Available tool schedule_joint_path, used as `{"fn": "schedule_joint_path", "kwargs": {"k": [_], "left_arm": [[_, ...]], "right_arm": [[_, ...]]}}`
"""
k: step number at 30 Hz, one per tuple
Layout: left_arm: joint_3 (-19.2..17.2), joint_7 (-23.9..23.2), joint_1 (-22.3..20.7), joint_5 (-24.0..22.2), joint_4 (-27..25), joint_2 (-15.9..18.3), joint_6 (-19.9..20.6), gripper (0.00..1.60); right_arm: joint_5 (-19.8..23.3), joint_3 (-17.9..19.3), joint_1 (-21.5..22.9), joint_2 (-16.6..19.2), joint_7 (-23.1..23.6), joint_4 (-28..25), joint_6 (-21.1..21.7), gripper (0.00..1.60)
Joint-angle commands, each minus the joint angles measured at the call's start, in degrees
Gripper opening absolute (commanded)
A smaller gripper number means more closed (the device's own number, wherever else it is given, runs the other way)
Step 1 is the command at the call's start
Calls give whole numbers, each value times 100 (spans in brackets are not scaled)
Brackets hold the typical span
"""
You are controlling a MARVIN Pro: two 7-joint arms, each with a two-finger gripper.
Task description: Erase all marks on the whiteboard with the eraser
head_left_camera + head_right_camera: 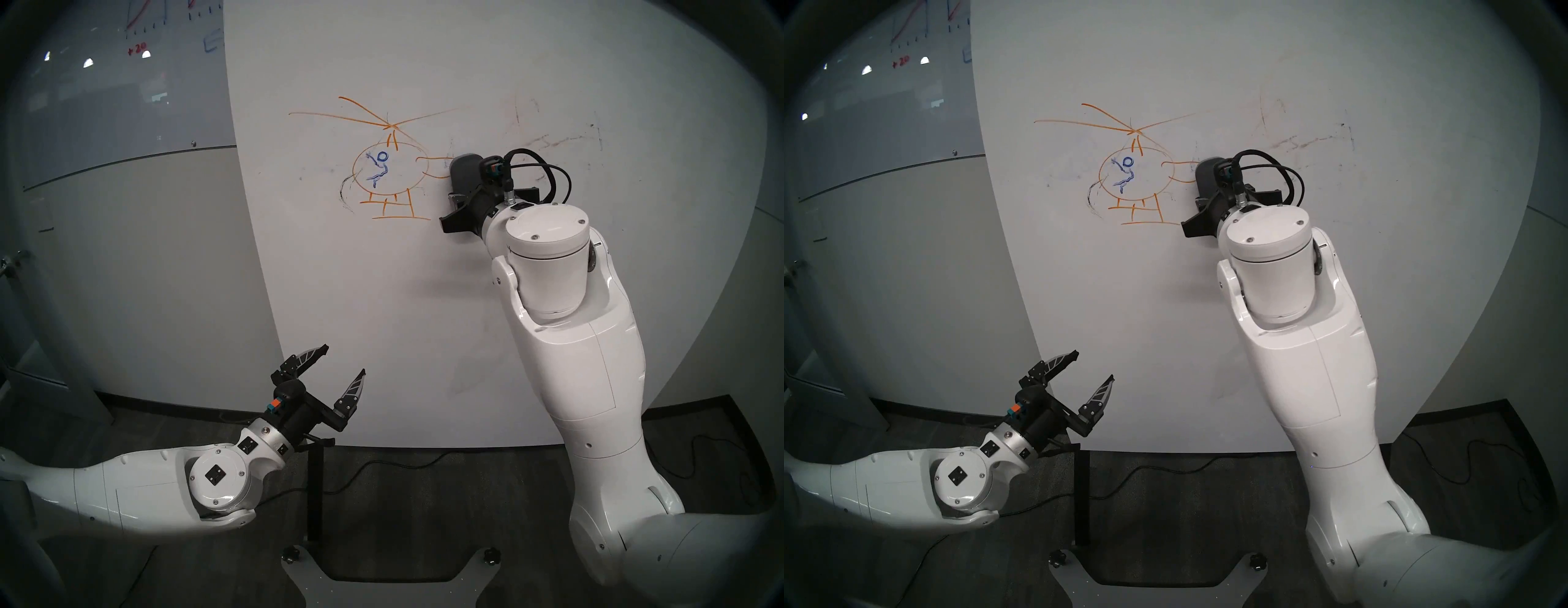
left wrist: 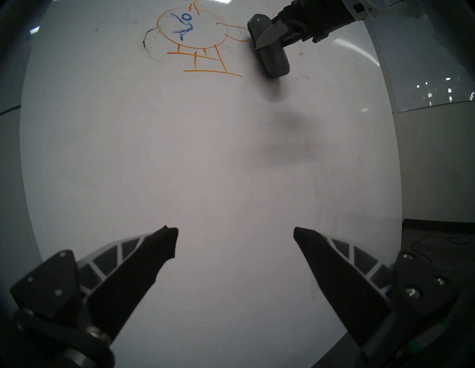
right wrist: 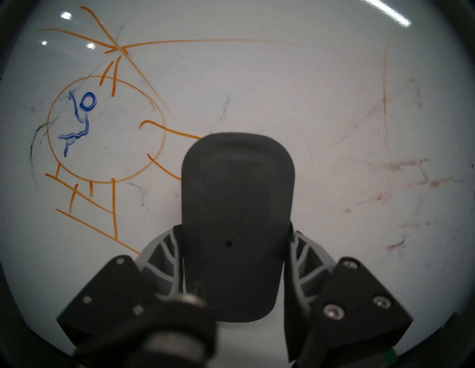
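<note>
White glossy whiteboard (image 1: 382, 297), upright: bears orange helicopter drawing (image 1: 388, 170), blue stick figure (image 1: 379, 169), faint reddish smudges (image 3: 411, 174). Dark grey eraser (image 3: 237, 205), clamped in right gripper (image 3: 236, 259), flat against the tail; wipe leftward, pressure even. Left gripper (image 2: 235, 240): spread, empty. Containers: none.

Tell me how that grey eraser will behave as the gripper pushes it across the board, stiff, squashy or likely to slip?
The eraser probably stays stiff: its moulded grey back keeps its shape between the right gripper fingers. Held only near one end, it might pivot under sideways drag. It looks light, so on the whiteboard it should glide easily.
</note>
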Motion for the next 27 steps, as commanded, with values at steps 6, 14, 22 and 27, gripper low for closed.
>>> {"fn": "schedule_joint_path", "kwargs": {"k": [6, 14, 22, 27], "left_arm": [[-22, -11, -32, 1, -30, -6, -87, 160], [-10, -7, -42, 1, -29, -5, -93, 160], [-4, -5, -47, 1, -29, -5, -94, 160], [-2, -4, -48, 1, -29, -5, -94, 160]], "right_arm": [[-25, -18, 40, -45, -56, -217, -45, 0], [-54, -59, -252, 28, -80, -325, -62, 0], [-114, -130, -175, -24, -97, -206, -69, 0], [-150, -195, -146, -90, -130, -171, -41, 0]]}}
